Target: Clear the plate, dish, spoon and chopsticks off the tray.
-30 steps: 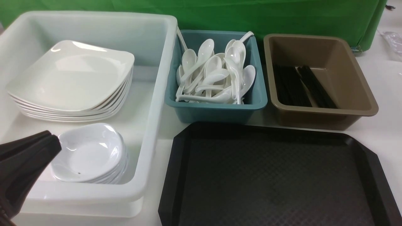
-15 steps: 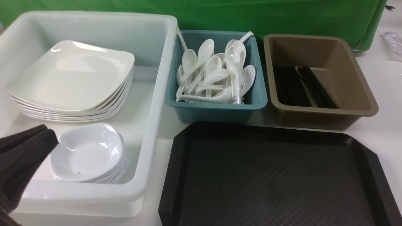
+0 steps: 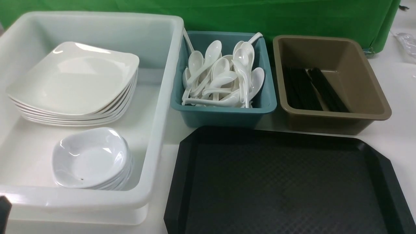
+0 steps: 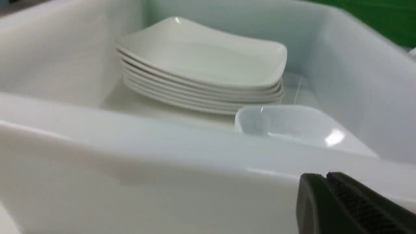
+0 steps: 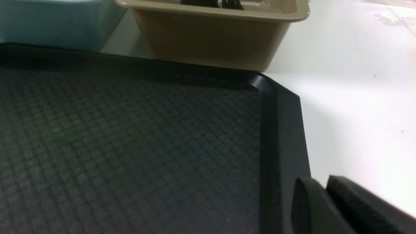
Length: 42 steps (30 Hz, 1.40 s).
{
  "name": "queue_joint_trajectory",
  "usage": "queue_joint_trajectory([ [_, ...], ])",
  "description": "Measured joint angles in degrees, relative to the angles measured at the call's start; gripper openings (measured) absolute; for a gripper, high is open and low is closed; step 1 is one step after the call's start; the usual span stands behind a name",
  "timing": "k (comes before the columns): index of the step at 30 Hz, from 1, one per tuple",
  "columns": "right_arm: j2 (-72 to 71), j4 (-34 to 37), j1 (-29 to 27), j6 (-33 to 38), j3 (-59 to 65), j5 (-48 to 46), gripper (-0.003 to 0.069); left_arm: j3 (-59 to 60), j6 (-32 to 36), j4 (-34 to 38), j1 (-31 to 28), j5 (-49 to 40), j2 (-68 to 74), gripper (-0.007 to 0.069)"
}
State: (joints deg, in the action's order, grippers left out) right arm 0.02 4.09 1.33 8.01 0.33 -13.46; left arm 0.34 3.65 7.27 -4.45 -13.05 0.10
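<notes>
- A white tabletop (image 3: 398, 136) carries everything, with a green cloth (image 3: 260, 16) hung as a backdrop along the far edge.
- Nearest the robot, the black tray (image 3: 182, 182) lies flat right of centre, its textured floor bare and its corners cut off.
- The right gripper (image 5: 326, 188) sits low at the tray's (image 5: 282, 146) right rim, its two dark fingers slightly apart with nothing between them; the front view does not show it.
- The left gripper (image 4: 326, 180) hangs just outside the near wall of the white tub (image 4: 130, 156), fingers closed flat against each other and holding nothing; only a dark sliver of it shows at the front view's lower left corner.
- Inside the white tub (image 3: 156, 130), a stack of small dishes (image 3: 92, 159) stands just past that near wall, close to the left gripper.
- Behind the dishes, a stack of square plates (image 3: 74, 81) fills the tub's far half.
- Beyond the tray, a teal bin (image 3: 224, 113) holds a heap of white soup spoons (image 3: 224, 78).
- Right of it, the brown tub (image 3: 367, 97) holds black chopsticks (image 3: 312, 87) laid lengthwise.
</notes>
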Motion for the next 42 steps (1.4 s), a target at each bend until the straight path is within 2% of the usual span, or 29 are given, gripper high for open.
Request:
queue_joint_trajectory([
  [23,-0.02,0.0,0.0,0.0,0.0,0.0,0.0178,0.05,1.3,0.33,-0.21,-0.73,0.0,0.0012],
  [42,-0.02,0.0,0.0,0.0,0.0,0.0,0.0204,0.05,2.36,0.33,-0.21,-0.56,0.0,0.0012],
])
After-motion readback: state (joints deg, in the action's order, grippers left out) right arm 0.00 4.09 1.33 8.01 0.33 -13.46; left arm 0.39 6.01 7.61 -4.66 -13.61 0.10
